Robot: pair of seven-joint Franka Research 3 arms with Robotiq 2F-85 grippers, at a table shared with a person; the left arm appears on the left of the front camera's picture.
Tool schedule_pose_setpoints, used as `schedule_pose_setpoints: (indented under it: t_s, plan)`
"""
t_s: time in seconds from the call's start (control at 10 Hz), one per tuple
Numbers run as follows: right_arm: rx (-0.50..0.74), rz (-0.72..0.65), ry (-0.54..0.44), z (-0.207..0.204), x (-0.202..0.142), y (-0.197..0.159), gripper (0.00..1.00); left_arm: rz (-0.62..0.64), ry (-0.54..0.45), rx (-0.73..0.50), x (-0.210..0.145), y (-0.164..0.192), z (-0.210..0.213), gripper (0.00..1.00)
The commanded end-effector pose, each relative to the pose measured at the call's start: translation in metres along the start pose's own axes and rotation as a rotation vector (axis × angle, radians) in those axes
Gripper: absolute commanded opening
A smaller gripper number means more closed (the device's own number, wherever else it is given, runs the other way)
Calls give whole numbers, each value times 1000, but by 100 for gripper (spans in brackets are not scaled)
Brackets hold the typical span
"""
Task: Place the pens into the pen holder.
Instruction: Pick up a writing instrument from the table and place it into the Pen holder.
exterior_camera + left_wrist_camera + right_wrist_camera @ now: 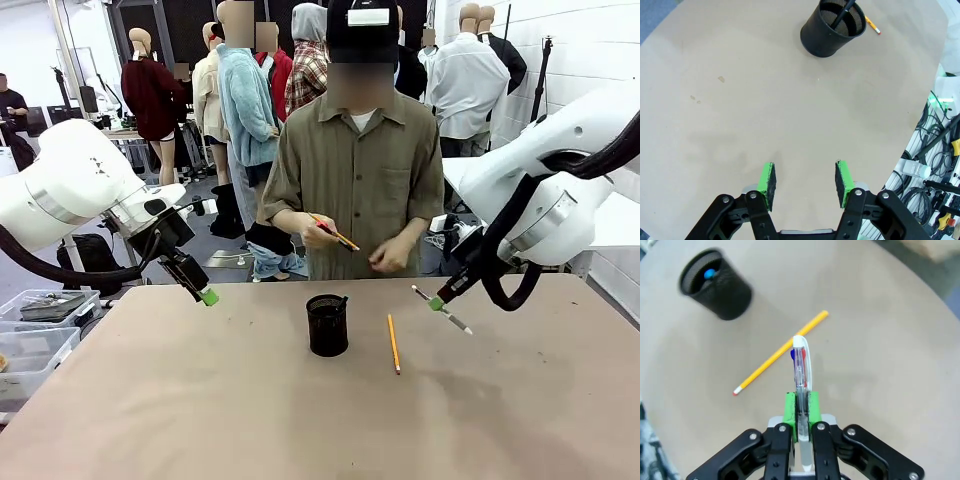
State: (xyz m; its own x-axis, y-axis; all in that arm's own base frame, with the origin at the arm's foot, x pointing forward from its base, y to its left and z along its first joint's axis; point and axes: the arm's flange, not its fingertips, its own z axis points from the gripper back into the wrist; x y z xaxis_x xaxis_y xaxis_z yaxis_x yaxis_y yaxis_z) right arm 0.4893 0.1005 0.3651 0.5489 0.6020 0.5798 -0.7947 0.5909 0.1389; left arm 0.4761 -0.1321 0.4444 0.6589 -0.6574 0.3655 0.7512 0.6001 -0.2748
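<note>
The black mesh pen holder stands mid-table with a dark pen sticking out of it; its end shows blue. A yellow pencil lies flat on the table just right of the cup. My right gripper hovers right of the pencil, shut on a clear white pen that points out past the fingertips. The person at the far side holds an orange pen in one hand. My left gripper hangs open and holds nothing, left of the cup.
Clear plastic bins sit off the table's left edge. Cables and a bottle lie on the floor beyond the table edge in the left wrist view. The near half of the table is bare.
</note>
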Motion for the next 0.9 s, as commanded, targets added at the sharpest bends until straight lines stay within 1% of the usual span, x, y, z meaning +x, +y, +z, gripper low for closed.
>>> schedule_pose_setpoints:
  t_s: [0.0,0.3,0.4,0.5,0.6,0.7,0.8]
  plan:
    - [101,94,-51,-4,-10,-4,0,-12,0,-11,0,2,2,63]
    - [245,278,-192,-3,-8,-1,0,-12,0,-11,0,2,2,63]
    - [229,254,-171,5,-15,-4,0,-12,0,-11,0,2,2,63]
    - [206,246,-181,33,-34,-6,0,-12,0,-11,0,2,2,63]
    - [161,242,-210,79,-64,-4,0,-12,0,-11,0,2,2,63]
    - [135,230,-244,108,-89,-5,0,-12,0,-11,0,2,2,63]
    - [120,222,-288,126,-109,-9,0,-12,0,-11,0,2,2,63]
